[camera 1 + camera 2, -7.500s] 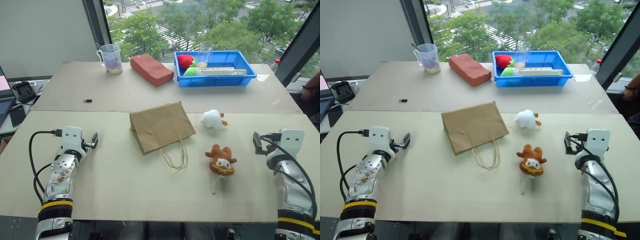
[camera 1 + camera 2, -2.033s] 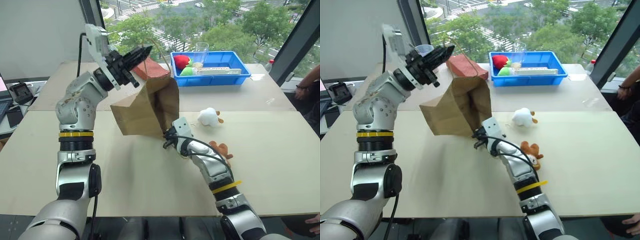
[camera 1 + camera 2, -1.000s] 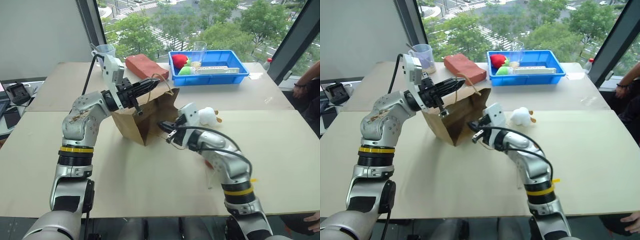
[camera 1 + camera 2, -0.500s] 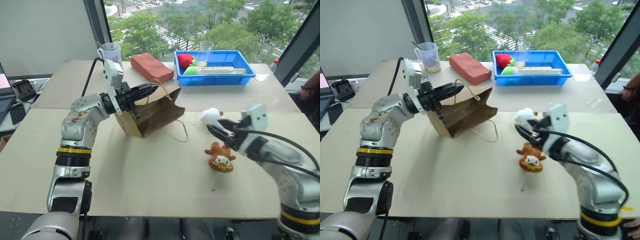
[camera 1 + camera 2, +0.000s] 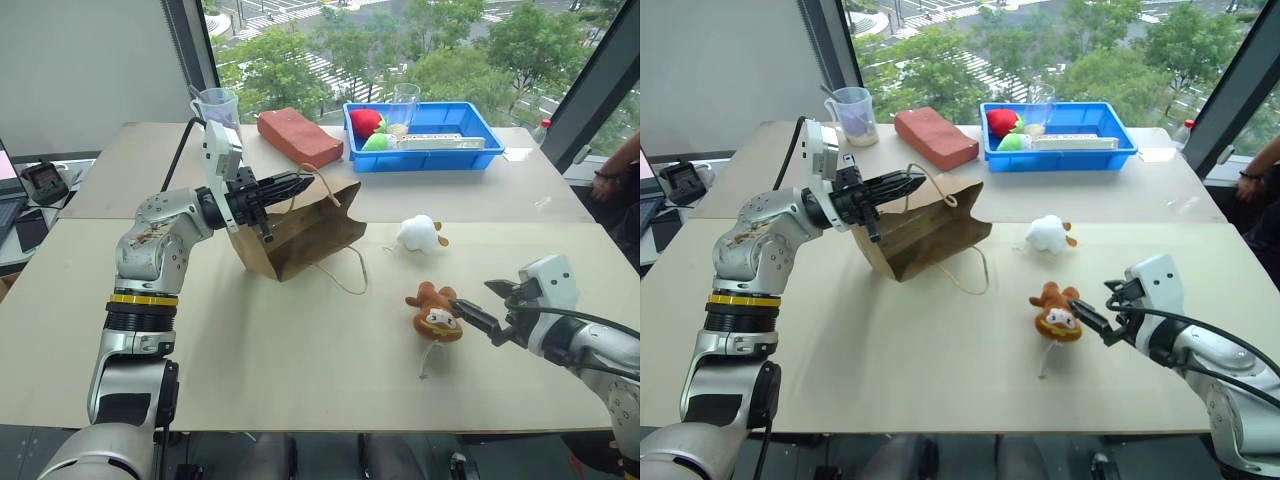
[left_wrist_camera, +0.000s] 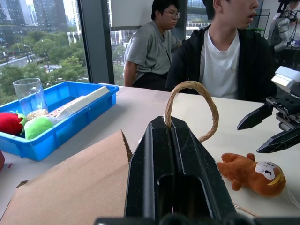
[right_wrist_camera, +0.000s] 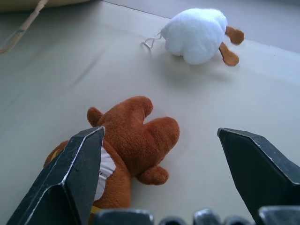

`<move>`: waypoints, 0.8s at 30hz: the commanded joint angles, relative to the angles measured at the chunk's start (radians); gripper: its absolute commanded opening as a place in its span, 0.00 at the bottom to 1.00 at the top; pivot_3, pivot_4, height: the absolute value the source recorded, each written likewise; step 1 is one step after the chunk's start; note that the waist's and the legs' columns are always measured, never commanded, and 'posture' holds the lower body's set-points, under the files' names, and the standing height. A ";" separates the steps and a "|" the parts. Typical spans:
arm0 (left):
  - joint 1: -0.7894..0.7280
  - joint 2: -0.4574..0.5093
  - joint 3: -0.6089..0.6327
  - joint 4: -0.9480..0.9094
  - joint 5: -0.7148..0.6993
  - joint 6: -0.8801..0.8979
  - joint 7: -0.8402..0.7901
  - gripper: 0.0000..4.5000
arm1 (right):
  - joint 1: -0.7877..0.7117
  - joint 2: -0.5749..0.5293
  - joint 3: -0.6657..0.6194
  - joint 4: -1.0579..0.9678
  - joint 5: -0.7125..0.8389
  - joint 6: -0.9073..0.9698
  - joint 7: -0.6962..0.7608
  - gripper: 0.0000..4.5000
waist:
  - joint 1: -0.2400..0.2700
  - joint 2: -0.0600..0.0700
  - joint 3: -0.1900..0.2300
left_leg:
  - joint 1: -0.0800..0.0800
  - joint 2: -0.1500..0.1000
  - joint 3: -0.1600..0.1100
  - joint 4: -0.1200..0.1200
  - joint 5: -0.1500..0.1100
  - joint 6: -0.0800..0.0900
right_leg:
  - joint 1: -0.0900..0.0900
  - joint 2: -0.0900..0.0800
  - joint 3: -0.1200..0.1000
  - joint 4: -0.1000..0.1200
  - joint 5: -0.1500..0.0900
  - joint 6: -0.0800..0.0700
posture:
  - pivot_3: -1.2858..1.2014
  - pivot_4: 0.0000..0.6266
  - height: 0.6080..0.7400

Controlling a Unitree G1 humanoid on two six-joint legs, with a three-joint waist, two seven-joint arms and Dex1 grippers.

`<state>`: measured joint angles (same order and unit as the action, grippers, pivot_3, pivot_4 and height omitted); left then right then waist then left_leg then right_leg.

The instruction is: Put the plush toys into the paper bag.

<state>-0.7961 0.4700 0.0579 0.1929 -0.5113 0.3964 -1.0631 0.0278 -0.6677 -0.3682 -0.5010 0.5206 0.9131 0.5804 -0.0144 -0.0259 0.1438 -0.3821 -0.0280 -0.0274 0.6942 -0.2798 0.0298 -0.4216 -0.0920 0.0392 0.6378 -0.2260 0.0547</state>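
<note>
Holding one thin cord handle of the plain brown paper bag, the left gripper has its jaws pressed together on it. The bag rests on the pale bench, mouth toward the toys. The right gripper has its jaws spread wide, just beside the brown-orange plush animal. The fluffy white plush toy lies farther back.

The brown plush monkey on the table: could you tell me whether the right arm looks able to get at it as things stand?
Probably yes. The right pincer is open beside the brown plush monkey, its fingers pointing at it over bare table, with nothing between them.
</note>
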 commanded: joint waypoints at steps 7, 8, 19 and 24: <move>-0.012 0.014 0.015 -0.044 -0.010 0.009 0.009 0.00 | -0.035 0.074 0.006 0.038 0.116 0.201 -0.082 0.96 | 0.001 0.000 0.000 | -0.001 0.001 0.000 -0.001 0.000 0.000 | 0.000 0.000 -0.001 -0.005 0.002 0.000 | 0.52 0.24 1.00; -0.011 0.013 0.014 -0.045 -0.009 0.010 0.010 0.00 | -0.043 0.086 0.015 0.044 0.119 0.209 -0.091 0.96 | 0.001 0.000 0.000 | -0.002 0.001 0.000 -0.001 0.000 0.000 | 0.000 0.001 0.000 -0.006 0.003 0.000 | 0.52 0.24 1.00; -0.014 0.010 0.007 -0.037 -0.001 0.001 0.007 0.00 | -0.045 0.121 0.089 -0.001 0.143 0.193 -0.107 0.55 | 0.001 0.000 0.000 | -0.002 0.002 0.000 -0.001 0.000 0.000 | 0.001 0.001 0.000 -0.007 0.004 0.001 | 0.52 0.24 1.00; -0.009 0.013 0.010 -0.044 -0.004 0.000 0.004 0.00 | -0.054 0.086 0.059 -0.009 0.147 0.146 -0.069 0.18 | 0.001 0.000 0.000 | -0.002 0.002 0.001 0.000 0.000 0.000 | 0.001 0.001 0.000 -0.007 0.004 0.001 | 0.52 0.24 1.00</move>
<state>-0.7949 0.4731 0.0573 0.1866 -0.5105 0.4132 -1.0543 -0.0169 -0.5610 -0.2788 -0.4925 0.6549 1.0877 0.5016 -0.0136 -0.0255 0.1440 -0.3837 -0.0263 -0.0267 0.6938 -0.2798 0.0299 -0.4210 -0.0907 0.0390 0.6311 -0.2216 0.0555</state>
